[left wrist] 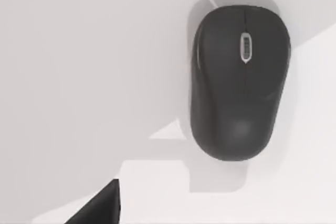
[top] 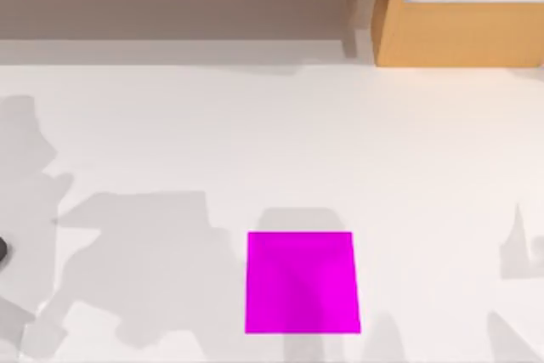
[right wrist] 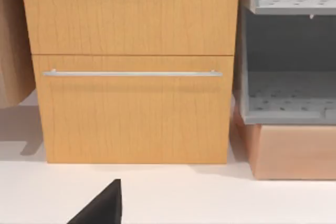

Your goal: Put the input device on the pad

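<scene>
Hovering over the mouse (left wrist: pixel 239 80) at the surface's (top: pixel 425 167) far-left edge, left gripper's spread unreadable; off-centre descent risks nudging it away from the pad (top: pixel 302 282).

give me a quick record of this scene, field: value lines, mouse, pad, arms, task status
mouse: dark grey-black computer mouse with a scroll wheel, lying on the white table, seen from above in the left wrist view; a dark sliver at the top view's left edge is probably it
pad: bright magenta square mouse pad, flat on the table near the front, middle of the top view, nothing on it
left arm: over the mouse, not touching it
right arm: faces a wooden drawer cabinet beside a grey shelf unit
task status: mouse not yet on the pad
</scene>
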